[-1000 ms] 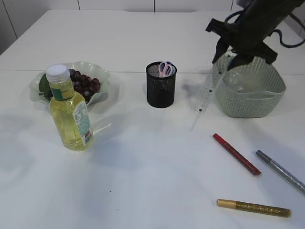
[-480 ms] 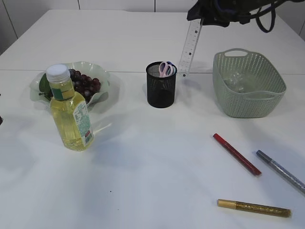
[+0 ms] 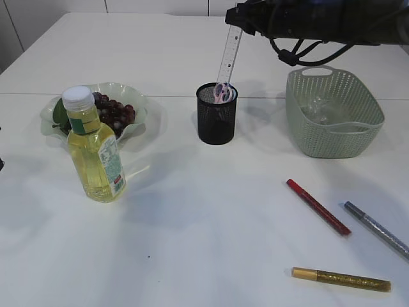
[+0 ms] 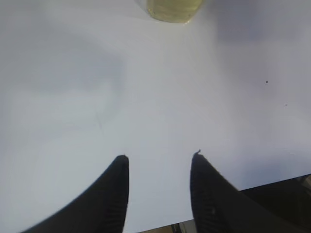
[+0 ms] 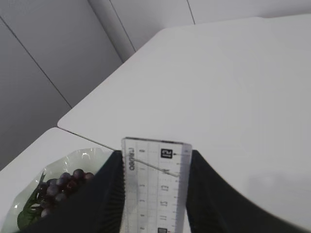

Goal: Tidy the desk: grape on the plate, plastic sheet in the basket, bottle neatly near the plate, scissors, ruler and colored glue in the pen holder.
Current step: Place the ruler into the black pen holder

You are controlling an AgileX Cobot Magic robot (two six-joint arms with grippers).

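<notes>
My right gripper (image 3: 238, 18) is shut on the clear ruler (image 3: 229, 55), which hangs nearly upright with its lower end at the rim of the black mesh pen holder (image 3: 216, 123). The right wrist view shows the ruler (image 5: 156, 184) pinched between both fingers of that gripper (image 5: 155, 153). Pink scissors (image 3: 222, 91) stand in the holder. Grapes (image 3: 114, 112) lie on the pale green plate (image 3: 50, 116), and the yellow bottle (image 3: 94, 151) stands in front of it. Three glue pens lie at the right: red (image 3: 317, 206), silver (image 3: 377, 229), gold (image 3: 340, 279). My left gripper (image 4: 160, 155) is open over bare table.
The green basket (image 3: 358, 137) stands at the right with something clear (image 3: 314, 107) inside. The bottle's base (image 4: 174, 9) shows at the top of the left wrist view. The table's near edge lies just behind the left fingers (image 4: 214, 194).
My right arm carried the ruler left from beside the basket to above the pen holder. The ruler turned more upright. The left gripper has not visibly moved.
</notes>
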